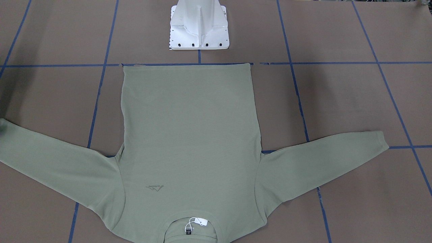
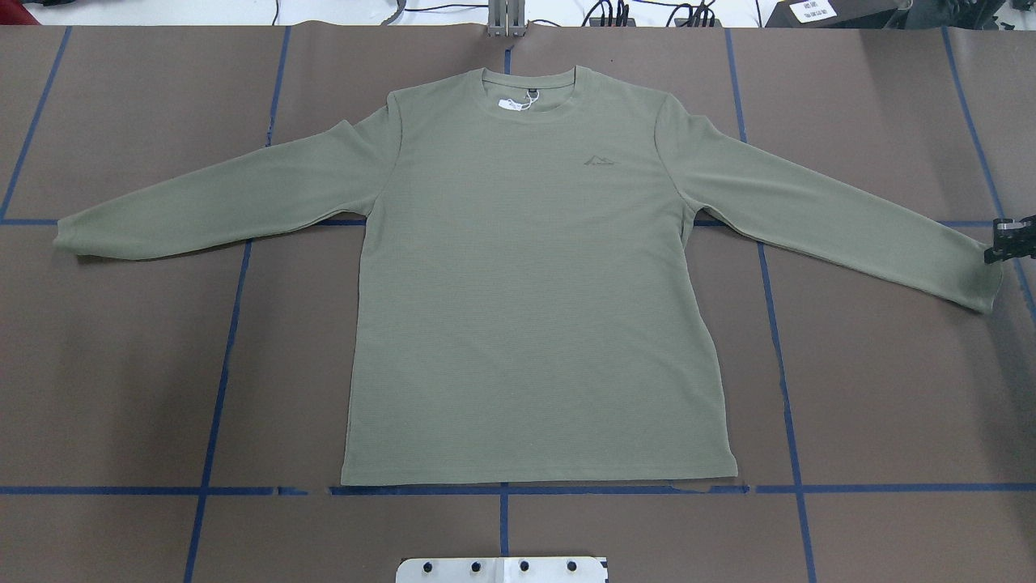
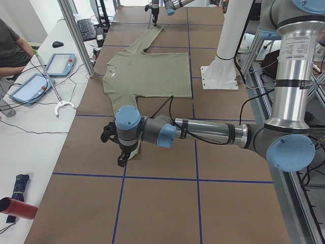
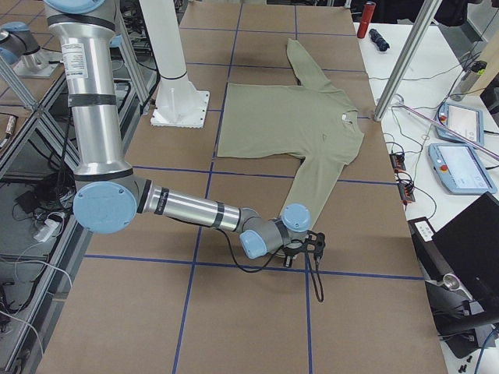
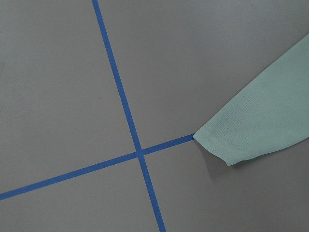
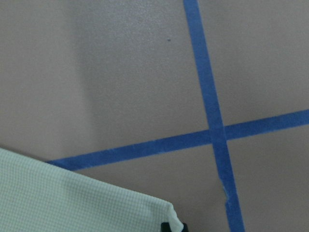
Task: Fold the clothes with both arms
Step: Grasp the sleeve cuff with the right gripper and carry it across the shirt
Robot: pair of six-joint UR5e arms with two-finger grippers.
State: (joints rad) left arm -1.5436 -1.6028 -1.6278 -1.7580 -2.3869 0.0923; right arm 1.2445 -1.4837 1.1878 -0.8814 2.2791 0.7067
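White metal pedestal base point(image 1: 199, 27) top centre. Blue tape grid point(image 1: 337, 62) across brown table covering point(image 1: 57, 37). Red cylinder point(image 3: 18, 208) lower left.

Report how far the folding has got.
Done: nothing folded; the shirt lies flat, sleeves spread. In hand: the right gripper sits at one cuff, the left gripper near the other; the right is closing on its cuff, the left is empty. Left: every fold.

Bare table point(image 2: 121, 364) flanks shirt point(image 2: 534, 283), pedestal point(image 1: 199, 27) nearby, right pincer point(image 2: 1012, 240) closing on cuff point(image 2: 981, 285)
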